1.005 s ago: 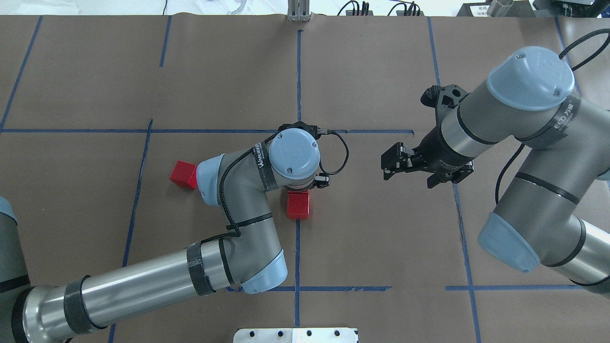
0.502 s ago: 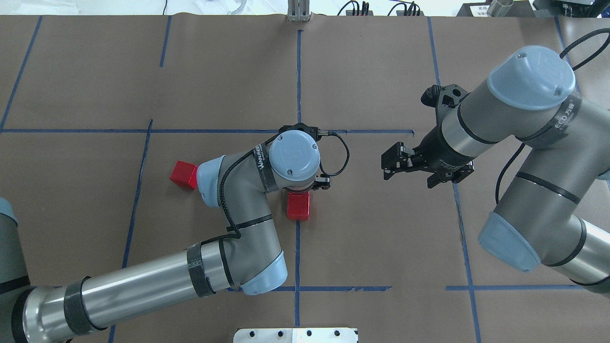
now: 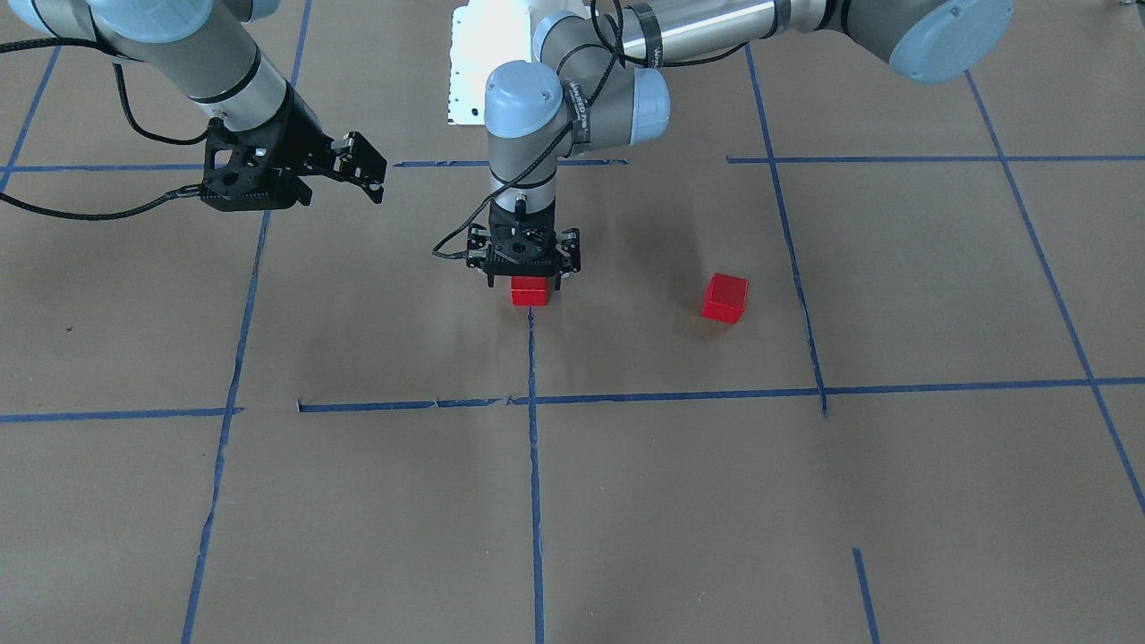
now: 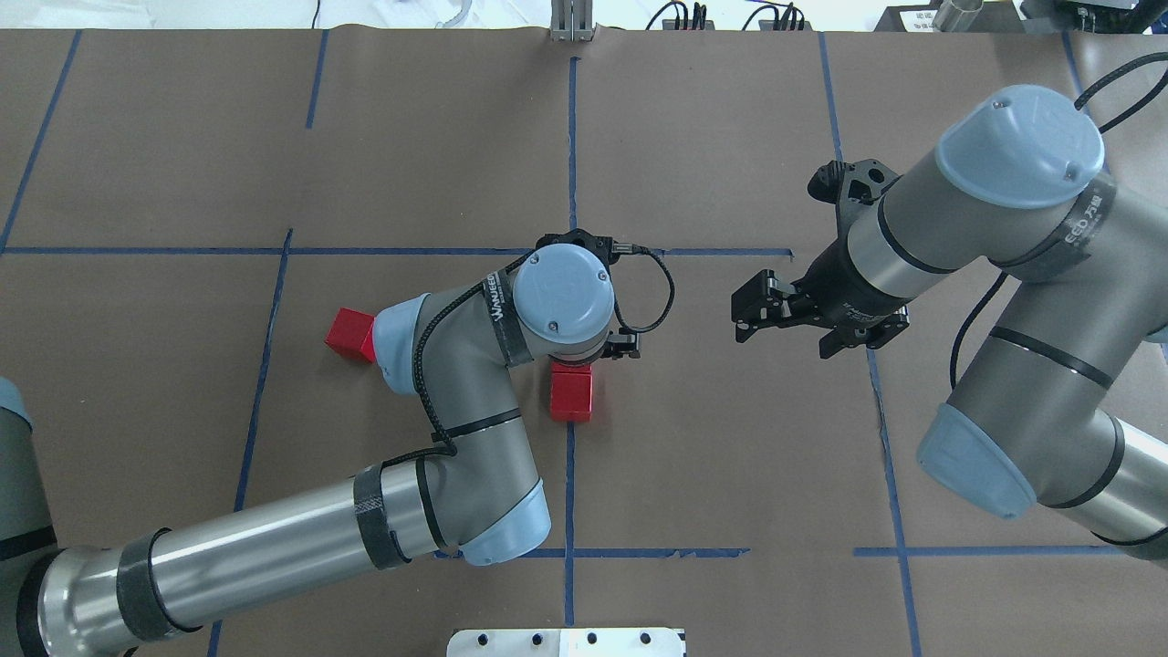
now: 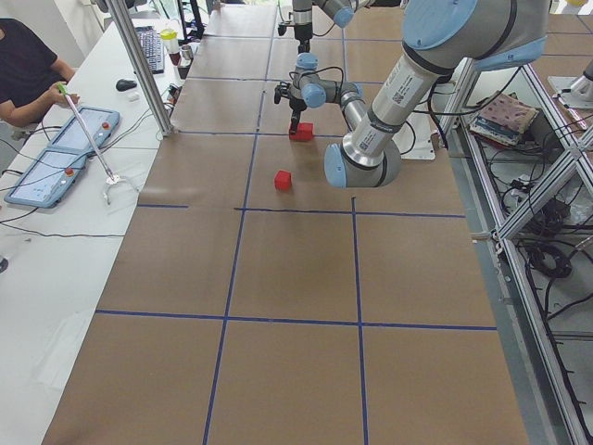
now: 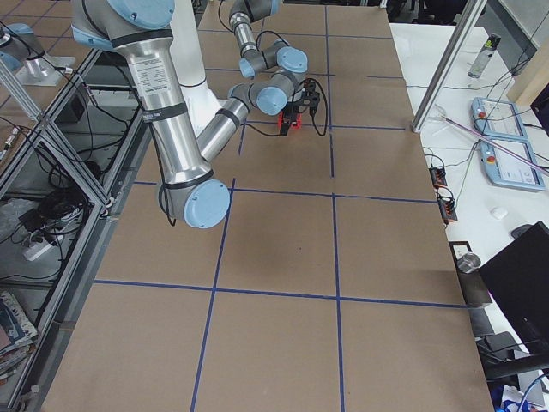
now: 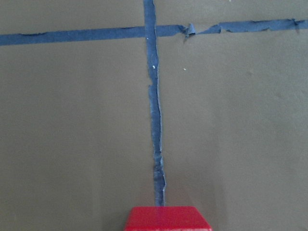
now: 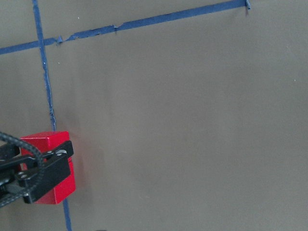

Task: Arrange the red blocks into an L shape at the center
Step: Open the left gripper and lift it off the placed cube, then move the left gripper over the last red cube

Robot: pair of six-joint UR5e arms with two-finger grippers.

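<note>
My left tool (image 3: 525, 277) hangs straight down over the center (image 3: 531, 349) of the table (image 3: 358, 519). Its fingers are spread to either side of a red block (image 3: 530, 293) with a small gap on each side, so it pinches nothing. That block sits on the vertical blue tape line (image 3: 535, 501), between the two horizontal lines. In my left wrist view its top shows at the bottom edge, where the tape ends. From overhead the red there looks longer along the line than one cube. It may be two blocks touching, but my wrist covers part of it and I cannot tell. A lone red block (image 3: 725, 298) lies off to my left, askew to the grid and apart from the center one. My right tool (image 3: 371, 170) hovers above the table on my right, fingers spread, holding nothing.
</note>
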